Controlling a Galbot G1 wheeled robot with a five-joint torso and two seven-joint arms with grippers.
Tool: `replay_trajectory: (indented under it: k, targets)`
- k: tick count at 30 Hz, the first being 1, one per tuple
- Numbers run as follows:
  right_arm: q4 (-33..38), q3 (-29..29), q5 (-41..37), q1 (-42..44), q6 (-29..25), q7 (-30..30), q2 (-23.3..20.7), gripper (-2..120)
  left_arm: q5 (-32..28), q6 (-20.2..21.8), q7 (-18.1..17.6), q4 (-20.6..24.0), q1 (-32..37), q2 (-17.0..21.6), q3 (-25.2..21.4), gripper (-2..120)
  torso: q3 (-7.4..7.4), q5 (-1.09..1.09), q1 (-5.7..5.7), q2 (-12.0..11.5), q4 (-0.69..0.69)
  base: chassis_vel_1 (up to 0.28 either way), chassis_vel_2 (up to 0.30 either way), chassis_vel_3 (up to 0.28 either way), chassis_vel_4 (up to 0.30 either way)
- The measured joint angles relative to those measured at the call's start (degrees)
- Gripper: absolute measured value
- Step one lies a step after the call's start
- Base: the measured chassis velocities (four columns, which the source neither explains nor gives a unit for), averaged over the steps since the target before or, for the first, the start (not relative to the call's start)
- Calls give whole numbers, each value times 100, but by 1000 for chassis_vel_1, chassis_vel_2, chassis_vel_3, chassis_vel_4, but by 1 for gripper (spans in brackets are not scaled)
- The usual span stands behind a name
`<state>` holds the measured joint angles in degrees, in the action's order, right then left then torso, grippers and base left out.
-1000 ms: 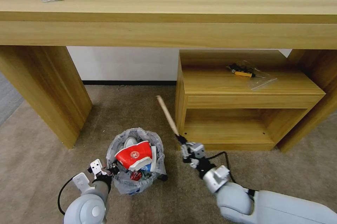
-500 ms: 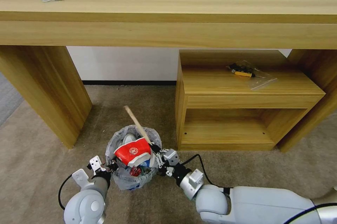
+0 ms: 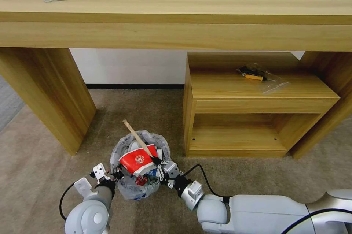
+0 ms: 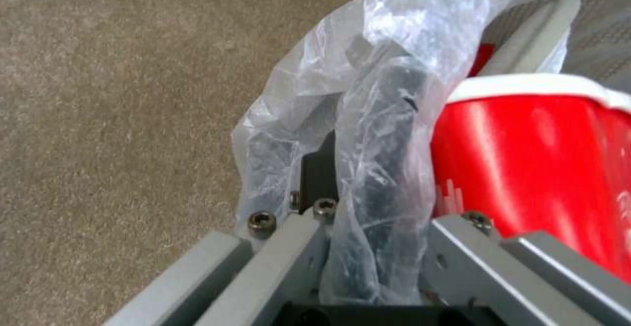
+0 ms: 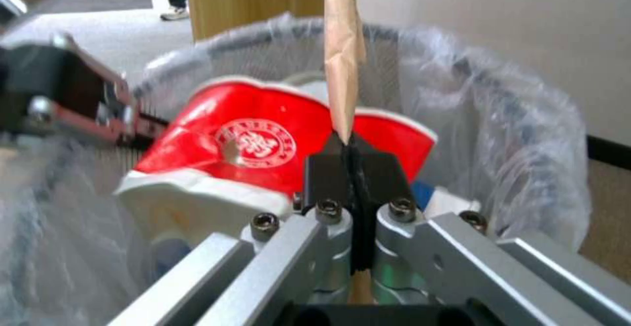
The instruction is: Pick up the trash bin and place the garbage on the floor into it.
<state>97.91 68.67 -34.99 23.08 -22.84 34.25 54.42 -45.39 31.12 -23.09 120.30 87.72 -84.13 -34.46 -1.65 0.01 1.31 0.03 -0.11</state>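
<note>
Your right gripper (image 3: 158, 161) is pinching the lower end of the thin wooden stick (image 3: 138, 138), which is slanting up over the small round black trash bin lined with a crinkled whitish bag (image 3: 163, 145). Your left gripper (image 3: 116, 174) is clamping the bin's left rim, bag included. The stick looks light and stiff; hold it low. Beside it in the bin, the crushed red-and-white paper cup (image 3: 138, 160) is lying on top, probably soft. The bin is standing on the beige carpet (image 3: 36, 175).

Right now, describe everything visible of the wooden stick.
The wooden stick is a slim, pale, flattish, creased strip that looks wrapped in tan paper. It slants up and away over the trash bin, above the red-white cup. The right tool is shut on its lower end; its upper end is free.
</note>
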Motion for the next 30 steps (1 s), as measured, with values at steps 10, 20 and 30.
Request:
replay_trajectory:
  k: [10,20,30]
  targets:
    - [-20,-55,67,76,70,92,43,13,2,0,14,29,37,19,0,0,0,0,0,0,0,0,0,0,0]
    - [153,-196,26,19,133,164,55,55,9,-6,17,-133,-21,16,12,0,0,0,0,0,0,0,0,0,0]
    - [289,-256,18,50,149,170,-69,87,-31,-28,15,-244,-101,64,-34,0,0,1,0,0,0,0,0,0,0]
